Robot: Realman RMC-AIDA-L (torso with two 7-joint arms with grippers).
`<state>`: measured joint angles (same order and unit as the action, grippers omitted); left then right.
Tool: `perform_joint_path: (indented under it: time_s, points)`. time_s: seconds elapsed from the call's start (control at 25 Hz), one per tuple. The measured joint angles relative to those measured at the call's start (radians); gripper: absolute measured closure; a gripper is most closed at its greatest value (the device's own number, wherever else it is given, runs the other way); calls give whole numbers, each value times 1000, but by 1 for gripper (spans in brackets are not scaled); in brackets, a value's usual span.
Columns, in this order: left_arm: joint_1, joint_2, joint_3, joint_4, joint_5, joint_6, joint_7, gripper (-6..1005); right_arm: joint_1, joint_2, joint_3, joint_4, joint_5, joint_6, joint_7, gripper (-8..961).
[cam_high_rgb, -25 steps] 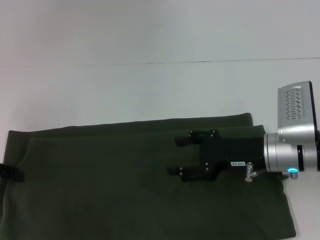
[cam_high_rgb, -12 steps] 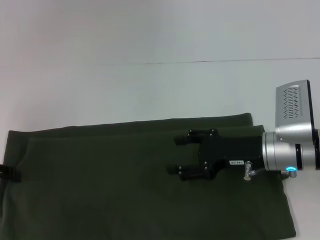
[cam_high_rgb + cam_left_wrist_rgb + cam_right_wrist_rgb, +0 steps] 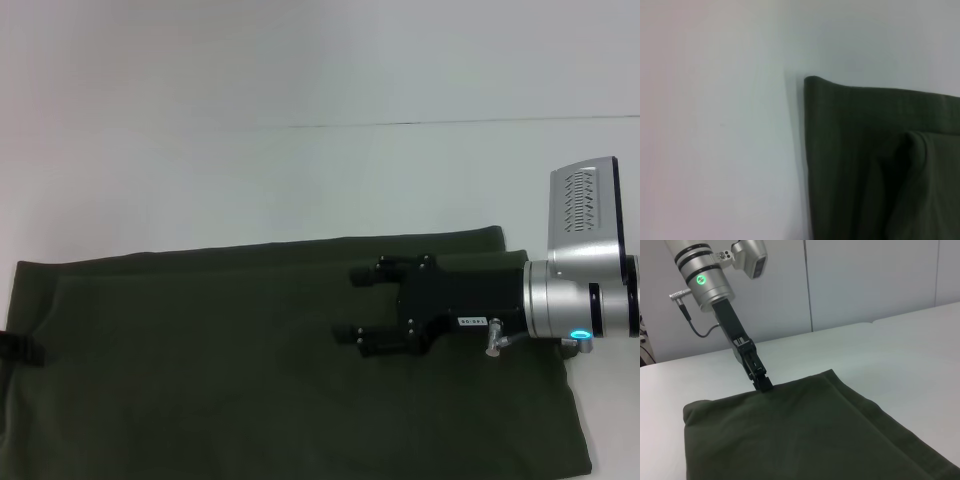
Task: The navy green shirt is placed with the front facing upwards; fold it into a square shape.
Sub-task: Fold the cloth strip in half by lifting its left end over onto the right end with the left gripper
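Shirt (image 3: 250, 360) folded to long band, not square yet. Right gripper (image 3: 357, 305) open, empty, above it; left gripper (image 3: 761, 381) at left edge, grip unclear.

Right claw (image 3: 355, 305) reaches in level from right, fingers spread apart, pointing left. Left claw (image 3: 762, 382) angled steeply downward, tips low; finger state unclear.

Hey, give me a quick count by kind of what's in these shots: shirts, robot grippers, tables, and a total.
Shirts: 1, the navy green shirt, folded into a long band.
Grippers: 2, the right gripper above the shirt with jaws open, the left gripper at the shirt's left edge.
Tables: 1, the white table.
Total: 4
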<state>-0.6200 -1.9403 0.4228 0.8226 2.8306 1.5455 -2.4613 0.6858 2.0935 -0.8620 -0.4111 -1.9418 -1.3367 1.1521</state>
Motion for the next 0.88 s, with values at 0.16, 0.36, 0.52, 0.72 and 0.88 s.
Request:
perform_joint_path:
  time_s: [0.16,0.36,0.52,0.72,0.88]
  points:
    - [0,0,-1,-8,0,-7,0,142,0,0,0,0,1,1,0,123]
    - [0,0,-1,-11,0,-9,1,142,0,0,0,0,2,3,0,124]
    - [0,0,0,-11,0,-17,4,142,0,0,0,0,2,5,0,124]
    - [0,0,1,-11,10,-23,14,142,4,0,0,0,1,7,0,124]
    - [0,0,1,-11,12,-24,15,142,6,0,0,0,0,7,0,124]
